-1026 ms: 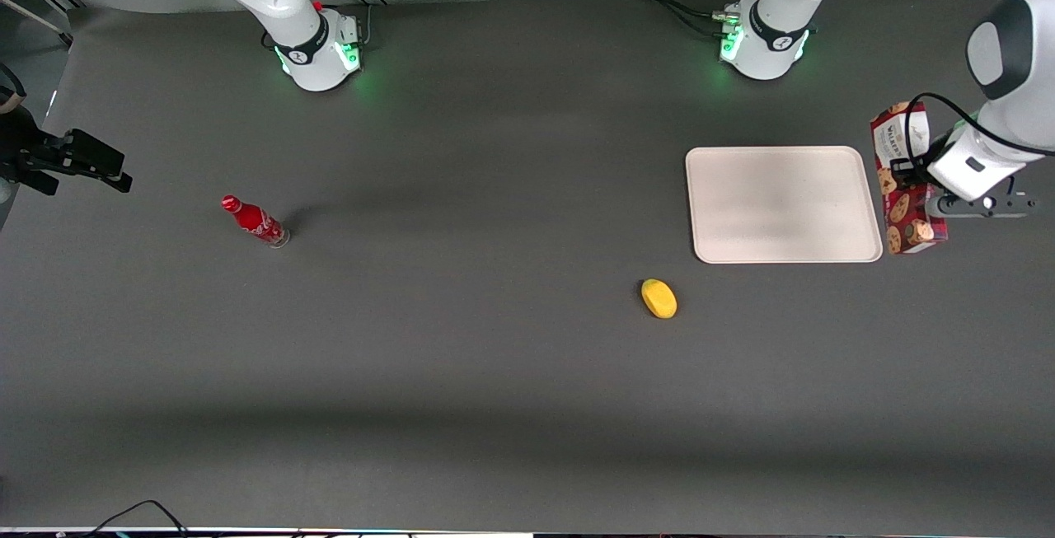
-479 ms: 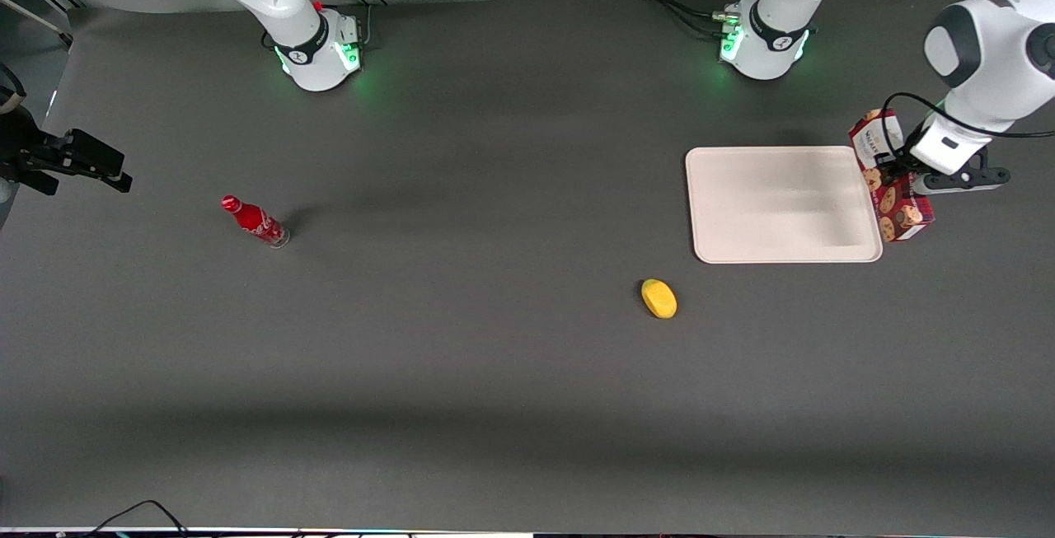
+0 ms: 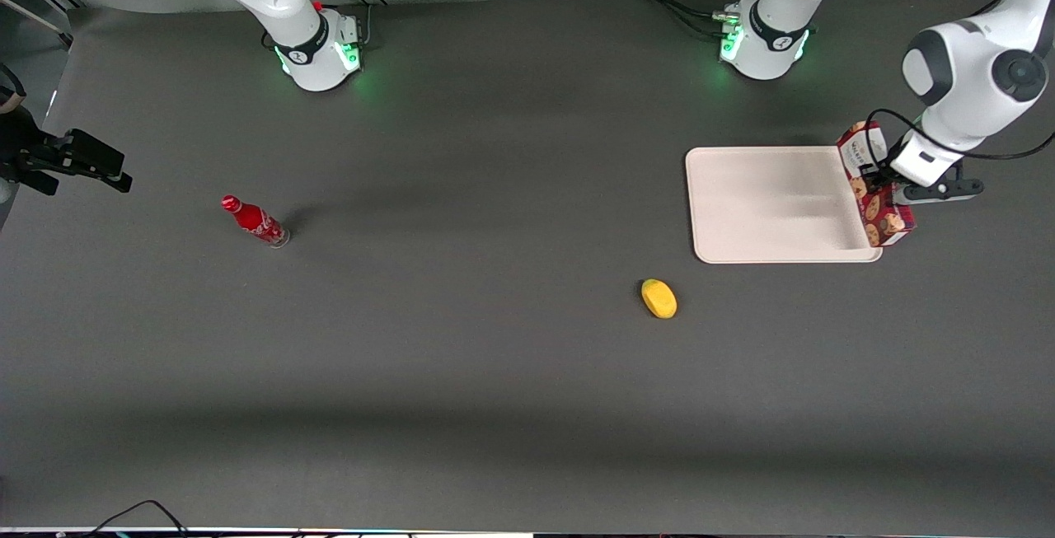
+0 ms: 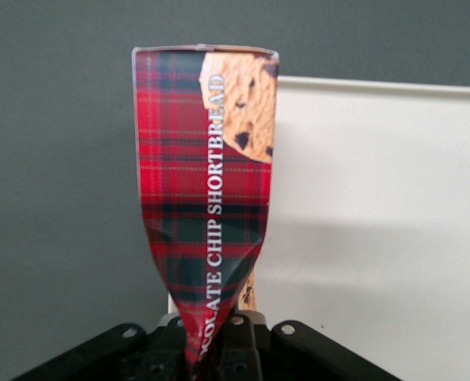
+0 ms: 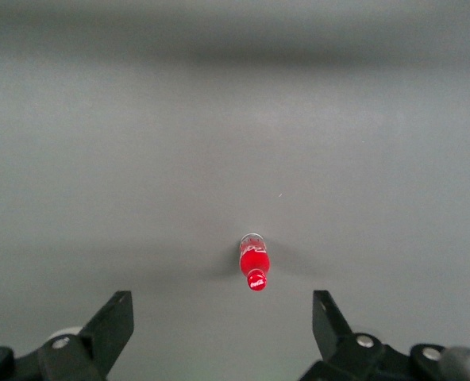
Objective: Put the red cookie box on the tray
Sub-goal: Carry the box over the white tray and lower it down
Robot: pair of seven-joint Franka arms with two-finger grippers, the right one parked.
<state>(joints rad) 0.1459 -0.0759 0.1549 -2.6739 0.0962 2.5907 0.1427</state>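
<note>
**Red cookie box: carried at the tray's edge**

Red cookie box [image 3: 875,185]: slim carton in dark red tartan with green and black bands, chocolate-chip cookie pictures on its faces, white label panel at the end farther from the front camera. Held off the table, overlapping the tray's rim at the working arm's end; long axis roughly parallel to that rim.

Gripper [image 3: 882,184]: fingers closed on the carton, pinching it across its narrow width. In the wrist view the cardboard [image 4: 207,198] is visibly squeezed and creased where it enters the fingers [image 4: 236,349].

Tray [image 3: 766,204]: cream-white, rectangular, rounded corners, low raised rim; nothing resting inside it.

Wrist view only: white lettering "CHIP SHORTBREAD" along the carton's side, and the tray [image 4: 378,222] lying under and beside the box.

Front view only: yellow object [image 3: 658,298] on the table, nearer the camera than the tray; small red bottle [image 3: 254,222] toward the parked arm's end. The parked wrist view shows that bottle [image 5: 255,262] upright, from above.
</note>
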